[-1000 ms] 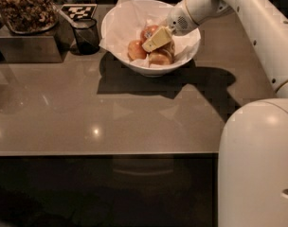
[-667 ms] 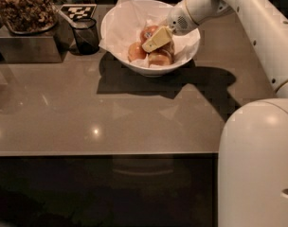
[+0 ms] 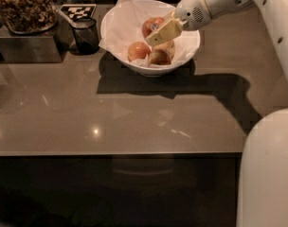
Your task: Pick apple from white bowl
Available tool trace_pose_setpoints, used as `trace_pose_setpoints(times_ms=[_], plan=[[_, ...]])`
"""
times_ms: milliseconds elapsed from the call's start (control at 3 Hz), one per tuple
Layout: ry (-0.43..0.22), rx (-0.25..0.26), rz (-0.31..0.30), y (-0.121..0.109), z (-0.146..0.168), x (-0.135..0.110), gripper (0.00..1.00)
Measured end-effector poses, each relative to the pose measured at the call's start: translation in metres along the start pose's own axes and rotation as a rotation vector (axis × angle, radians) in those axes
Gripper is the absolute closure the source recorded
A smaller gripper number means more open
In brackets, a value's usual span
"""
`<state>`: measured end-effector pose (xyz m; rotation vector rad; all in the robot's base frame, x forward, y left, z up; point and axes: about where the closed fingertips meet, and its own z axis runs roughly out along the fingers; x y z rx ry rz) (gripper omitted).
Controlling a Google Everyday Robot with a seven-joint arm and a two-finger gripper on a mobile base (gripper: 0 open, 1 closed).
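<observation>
The white bowl (image 3: pixel 189 45), lined with crinkled white paper, stands at the back middle of the brown counter. The red apple (image 3: pixel 150 24) with a pale sticker sits highest in it, above two paler apples (image 3: pixel 138 50). My gripper (image 3: pixel 158 30) reaches in from the right. Its cream finger (image 3: pixel 166 30) lies across the red apple's right side, and the other finger is hidden behind the apple. The gripper is shut on the apple and holds it slightly raised over the others.
A small dark glass cup (image 3: pixel 85 34) stands just left of the bowl. A metal box of brown snacks (image 3: pixel 25 13) and a black-and-white tag (image 3: pixel 77 10) are at the back left. My white body (image 3: pixel 269 174) fills the lower right. The counter's front edge (image 3: pixel 115 152) runs across.
The gripper and the red apple have moved slightly up and to the right inside the bowl. The paler apples stay in place.
</observation>
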<state>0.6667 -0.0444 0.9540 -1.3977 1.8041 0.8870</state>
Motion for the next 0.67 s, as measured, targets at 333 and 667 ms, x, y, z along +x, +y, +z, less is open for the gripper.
trace_pose_setpoints(times_ms=[333,667], plan=[[-0.043,-0.028,0.000,0.035,-0.030,-0.005,1.00],[-0.039,0.024,0.016,0.060,-0.060,0.004,1.00]])
